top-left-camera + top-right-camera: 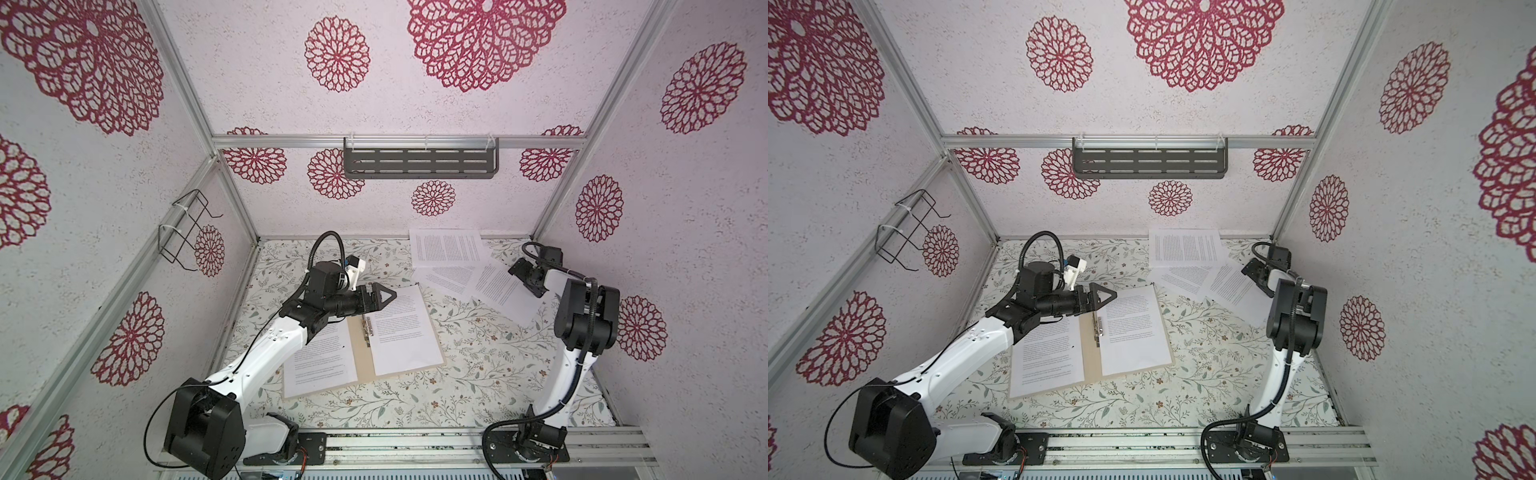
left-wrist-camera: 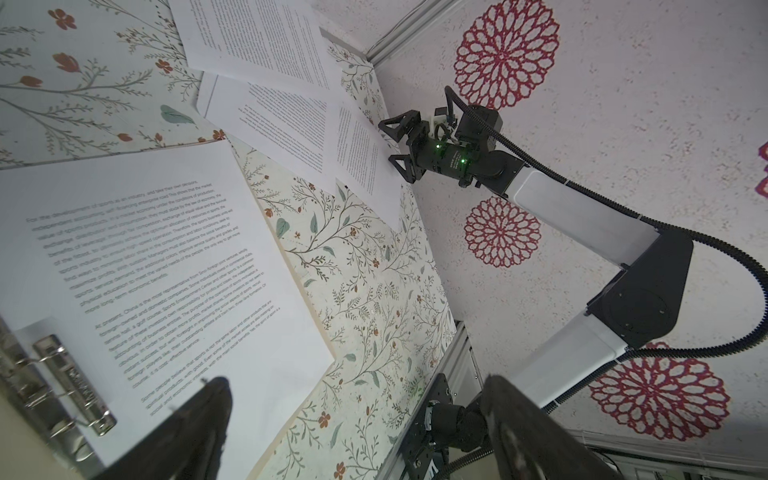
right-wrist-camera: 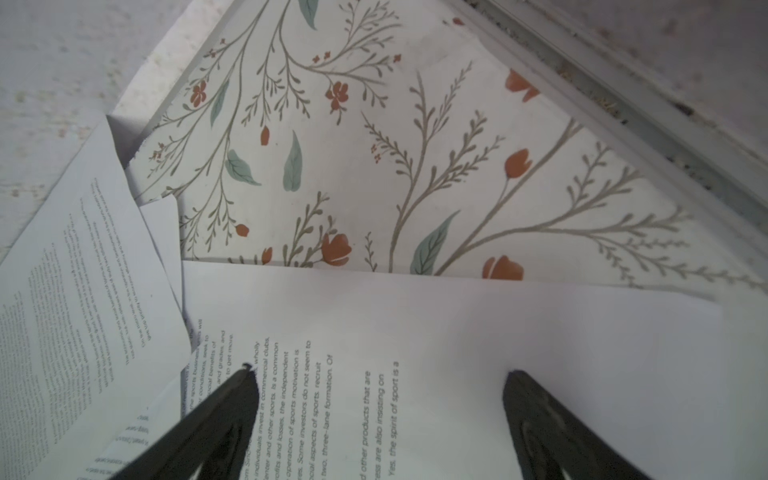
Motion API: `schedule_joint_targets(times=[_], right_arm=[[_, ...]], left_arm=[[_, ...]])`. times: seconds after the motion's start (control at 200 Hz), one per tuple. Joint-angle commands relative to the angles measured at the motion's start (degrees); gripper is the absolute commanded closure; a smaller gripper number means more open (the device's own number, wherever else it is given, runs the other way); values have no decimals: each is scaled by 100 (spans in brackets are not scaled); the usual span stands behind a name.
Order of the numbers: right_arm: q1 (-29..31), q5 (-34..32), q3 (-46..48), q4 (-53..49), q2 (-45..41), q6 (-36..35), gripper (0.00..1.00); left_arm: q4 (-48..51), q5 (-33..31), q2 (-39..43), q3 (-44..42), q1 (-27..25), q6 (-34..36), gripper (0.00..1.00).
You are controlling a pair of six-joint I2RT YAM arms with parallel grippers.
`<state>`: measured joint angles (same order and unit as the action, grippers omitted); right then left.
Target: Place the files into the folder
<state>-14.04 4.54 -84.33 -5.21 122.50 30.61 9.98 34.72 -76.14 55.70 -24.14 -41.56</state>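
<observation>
Two sheets lie in the open folder [image 1: 362, 357] at the middle of both top views; three more files [image 1: 446, 247] fan out toward the upper right. My right gripper [image 3: 378, 372] hangs released, jaws spread over the rightmost sheet [image 1: 505, 291]; my left gripper [image 2: 355, 384] is released above the folder's upper edge. Next, I judge: pinch that floppy sheet's edge cleanly

Tan folder [image 1: 360, 357], white black-printed files [image 1: 446, 247]
</observation>
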Motion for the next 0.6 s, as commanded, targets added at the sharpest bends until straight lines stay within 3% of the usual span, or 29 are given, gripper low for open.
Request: schedule_joint_targets(times=[0.0, 0.18, 0.39, 0.515, 0.595], right_arm=[[15, 445, 300, -454, -193, 282, 4], [107, 880, 1294, -99, -895, 636, 1], [389, 1359, 3383, 751, -2181, 1171, 3], [780, 1345, 4650, 1081, -3182, 1418, 5], [1263, 916, 5118, 801, -4015, 1450, 6]], left_arm=[[-216, 17, -83, 231, -22, 130, 3], [-150, -65, -187, 550, -16, 247, 3], [-5, -84, -260, 858, -16, 307, 2], [8, -5, -287, 912, -23, 277, 3], [98, 0, -334, 940, -45, 297, 3]])
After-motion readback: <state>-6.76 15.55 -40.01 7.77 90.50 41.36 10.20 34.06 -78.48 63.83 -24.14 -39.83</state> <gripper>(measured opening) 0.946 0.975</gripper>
